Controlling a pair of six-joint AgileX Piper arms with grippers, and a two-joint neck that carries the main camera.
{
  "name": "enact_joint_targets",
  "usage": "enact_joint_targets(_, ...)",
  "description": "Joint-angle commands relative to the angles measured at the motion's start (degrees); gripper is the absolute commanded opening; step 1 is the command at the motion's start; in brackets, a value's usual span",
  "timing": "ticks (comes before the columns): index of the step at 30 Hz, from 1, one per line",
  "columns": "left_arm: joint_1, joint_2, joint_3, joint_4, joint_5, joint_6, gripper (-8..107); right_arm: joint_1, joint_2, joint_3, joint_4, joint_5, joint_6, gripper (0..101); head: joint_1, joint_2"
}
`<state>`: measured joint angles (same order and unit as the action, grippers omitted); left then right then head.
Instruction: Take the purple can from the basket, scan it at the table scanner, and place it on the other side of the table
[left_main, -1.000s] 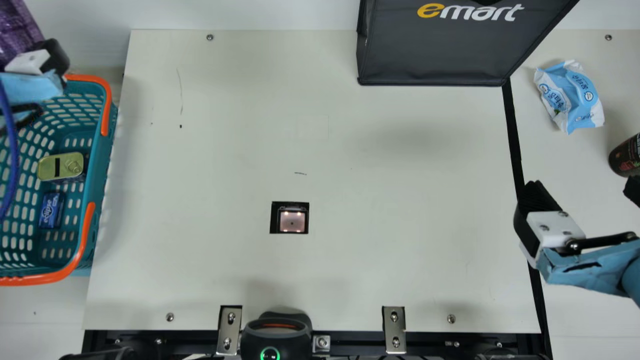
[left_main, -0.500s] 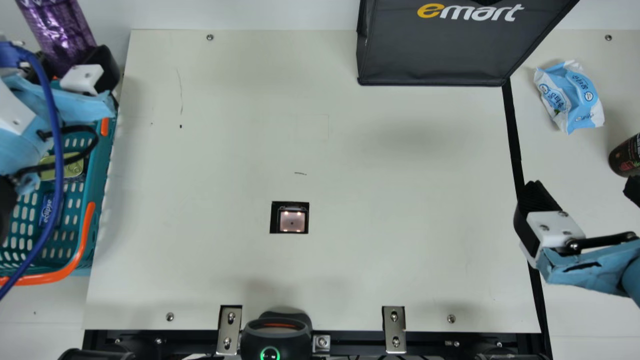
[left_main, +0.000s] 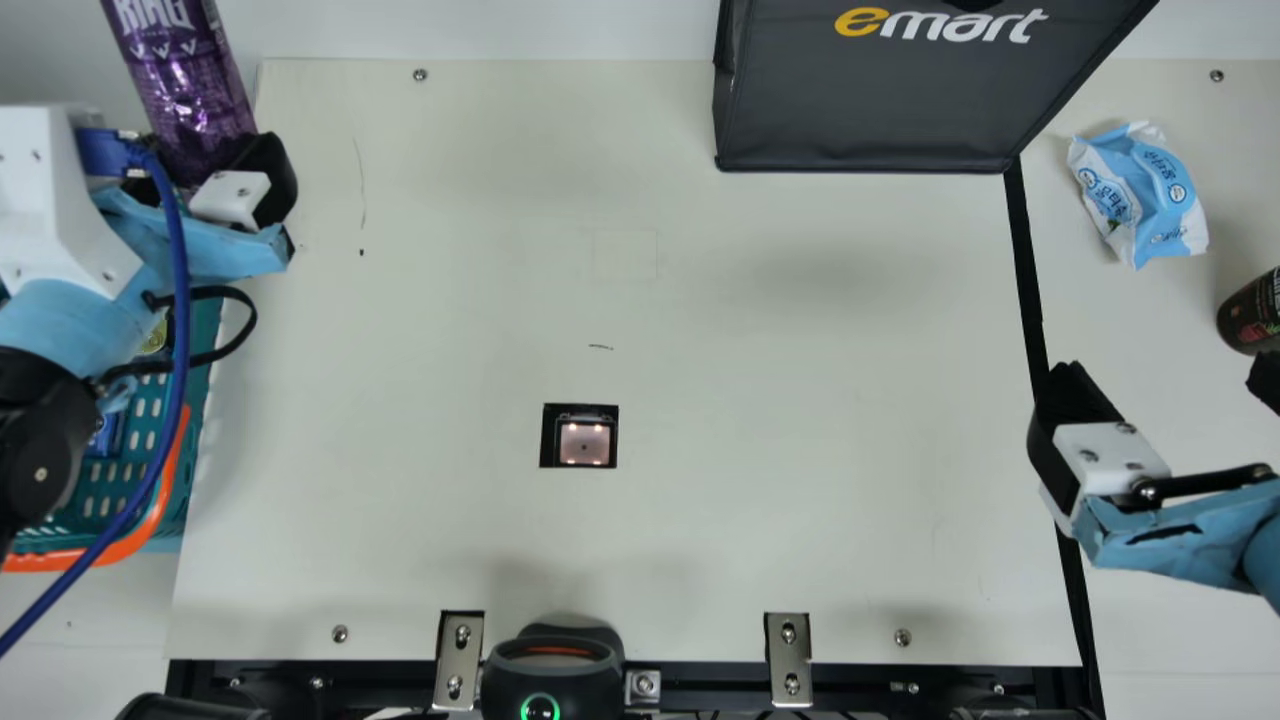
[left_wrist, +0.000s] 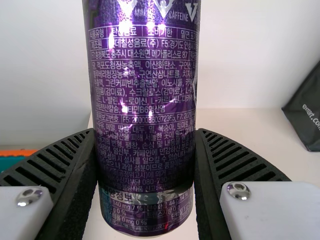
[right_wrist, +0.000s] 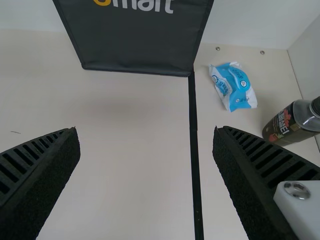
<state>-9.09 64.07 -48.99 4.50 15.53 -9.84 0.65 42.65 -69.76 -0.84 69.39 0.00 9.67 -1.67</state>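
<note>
My left tool (left_wrist: 145, 132) has brought the pinched can (left_main: 188, 90) near the tabletop's (left_main: 800, 350) far left corner, so scanning should come next, while my right tool (right_wrist: 145, 129) is spread.

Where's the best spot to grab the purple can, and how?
Probably round its lower body, just above the narrowing bottom end, coming from the side with one finger on each side. The purple can is a round tube with straight walls there, so two fingers can press evenly across it. That's about where the left gripper holds it.
</note>
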Motion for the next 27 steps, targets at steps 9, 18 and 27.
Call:
enact_joint_targets(9, 0.0, 0.0, 0.0, 0.0, 0.0, 0.0, -8, 0.0, 0.0, 0.0, 0.0, 0.0, 0.0, 95, -1.7, 0.1)
enact_joint_targets(18, 0.0, 0.0, 0.0, 0.0, 0.0, 0.1, -8, 0.0, 0.0, 0.0, 0.0, 0.0, 0.0, 95, -1.7, 0.1)
enact_joint_targets(27, 0.3, -0.1, 1.1, -0.3, -0.6, 0.5, -8, 0.0, 0.0, 0.0, 0.0, 0.0, 0.0, 95, -1.7, 0.1)
